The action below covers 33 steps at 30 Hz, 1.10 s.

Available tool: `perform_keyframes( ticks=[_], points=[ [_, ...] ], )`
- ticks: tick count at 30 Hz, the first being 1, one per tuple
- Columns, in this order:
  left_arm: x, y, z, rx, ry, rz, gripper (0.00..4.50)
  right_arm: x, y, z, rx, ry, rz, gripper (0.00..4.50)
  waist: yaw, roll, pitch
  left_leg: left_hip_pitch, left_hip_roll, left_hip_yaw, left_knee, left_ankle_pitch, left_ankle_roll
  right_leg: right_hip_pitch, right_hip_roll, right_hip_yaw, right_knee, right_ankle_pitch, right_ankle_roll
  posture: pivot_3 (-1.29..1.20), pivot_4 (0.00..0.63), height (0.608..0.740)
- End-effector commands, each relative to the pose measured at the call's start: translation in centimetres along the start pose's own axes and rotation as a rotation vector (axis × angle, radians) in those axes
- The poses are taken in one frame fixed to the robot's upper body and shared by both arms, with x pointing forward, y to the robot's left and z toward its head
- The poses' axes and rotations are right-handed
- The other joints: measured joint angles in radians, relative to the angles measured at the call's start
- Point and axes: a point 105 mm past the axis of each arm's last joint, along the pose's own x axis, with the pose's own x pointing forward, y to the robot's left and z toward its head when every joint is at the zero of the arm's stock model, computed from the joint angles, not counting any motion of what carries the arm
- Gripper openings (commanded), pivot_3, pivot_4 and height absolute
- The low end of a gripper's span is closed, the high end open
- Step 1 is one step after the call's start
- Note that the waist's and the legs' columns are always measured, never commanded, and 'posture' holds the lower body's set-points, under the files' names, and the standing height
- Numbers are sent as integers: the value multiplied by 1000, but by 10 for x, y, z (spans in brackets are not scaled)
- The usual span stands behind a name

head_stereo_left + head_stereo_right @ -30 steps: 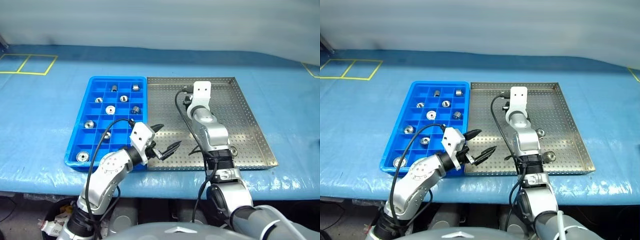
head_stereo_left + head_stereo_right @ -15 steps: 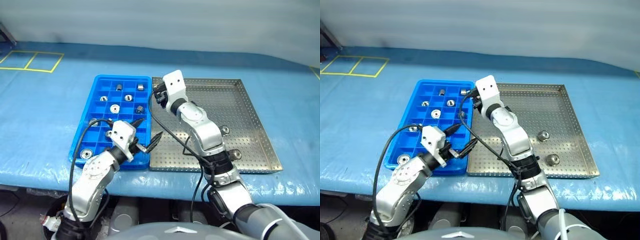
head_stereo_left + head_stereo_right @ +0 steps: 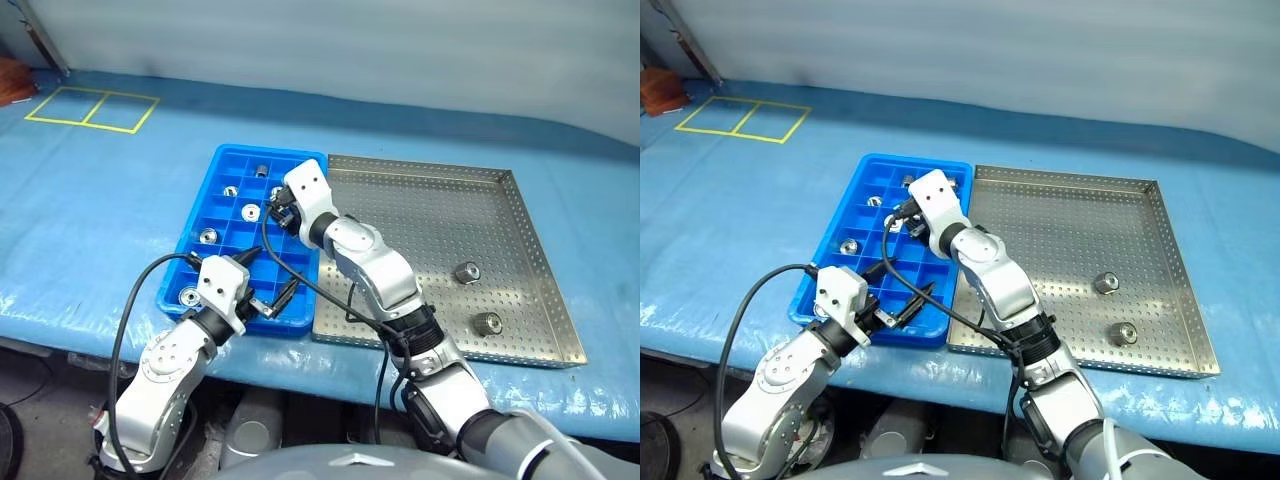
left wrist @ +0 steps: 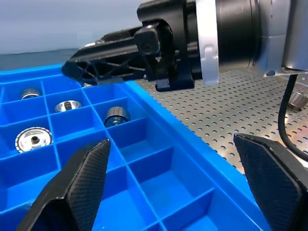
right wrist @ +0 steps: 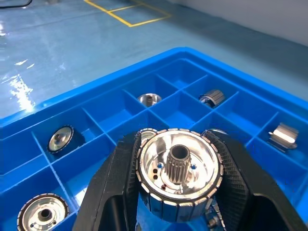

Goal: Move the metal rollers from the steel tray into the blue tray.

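My right gripper [image 5: 179, 179] is shut on a metal roller [image 5: 177, 168], a shiny toothed disc with a hollow hub. It hovers over the blue tray [image 3: 245, 152], above its back right compartments [image 3: 272, 212]. Several metal rollers, such as one at the back [image 3: 261, 169] and one at the front left [image 3: 190, 297], lie in the tray's compartments. Two more rollers [image 3: 466, 271] [image 3: 487, 322] rest on the steel tray [image 3: 430, 215] near its right side. My left gripper [image 3: 270, 284] stands open and empty, low over the blue tray's front right corner.
The two trays sit side by side on a blue-covered table, the steel one on the right. Yellow tape squares [image 3: 90, 108] mark the far left of the table. A black cable [image 3: 140, 300] loops from my left wrist past the table's front edge.
My right gripper has swung left from over the steel tray to over the blue tray. My left gripper has drawn left toward the blue tray's front corner, still open. The camera has turned left.
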Motion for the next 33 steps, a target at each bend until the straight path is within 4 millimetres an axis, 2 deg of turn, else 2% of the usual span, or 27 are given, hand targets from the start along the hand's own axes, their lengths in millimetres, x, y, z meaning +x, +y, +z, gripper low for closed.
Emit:
perform_keyframes(
  ticks=[1, 9, 18, 22, 26, 30, 33],
  points=[
    [-4, -3, 16, 47, -51, -1, 4500, 0, 0, 1, 14, -21, 10, 1718, 12, 0, 0, 0, 0, 0, 0, 0, 0, 0, 0, 0, 0, 0, 0, 476, 150, 740],
    [-5, -4, 15, 47, -46, -16, 4500, -1, 0, -27, 30, 69, 25, 1718, 40, 0, 0, -2, 0, 1, -2, 0, -1, -3, 0, -1, 0, -1, -2, 470, 150, 740],
    [-6, -3, 12, 52, -29, -23, 4500, 2, 2, -31, 84, 75, 42, 1718, 40, 0, 0, -1, 0, 1, -3, 0, -1, -2, 0, -2, 0, -1, -2, 463, 150, 740],
    [-7, -3, 11, 48, -26, -21, 4500, 2, 0, -35, 86, 85, 33, 3090, 41, 0, 0, -1, 0, 1, -3, 0, -1, -2, 0, -2, 0, -1, -2, 463, 150, 740],
    [-6, -5, 10, 41, -22, -37, 4500, -4, -11, -27, 85, 54, -6, 4380, 41, 0, 0, -1, 0, 1, -3, 0, -1, -2, 0, -2, 0, -1, -2, 438, 150, 740],
    [-3, -8, 9, 41, -22, -70, 4500, -14, -30, -18, 94, 18, -89, 4444, 38, 0, 0, -2, 0, 1, -3, 0, -1, -2, 0, -2, -1, -1, -2, 384, 150, 740],
    [3, -12, 9, 34, -24, -113, 4500, -30, -49, -13, 111, -13, -177, 4444, 35, 0, 0, -2, 0, 1, -3, 0, -2, -2, 0, -2, -1, -1, -2, 351, 150, 740]
  ],
)
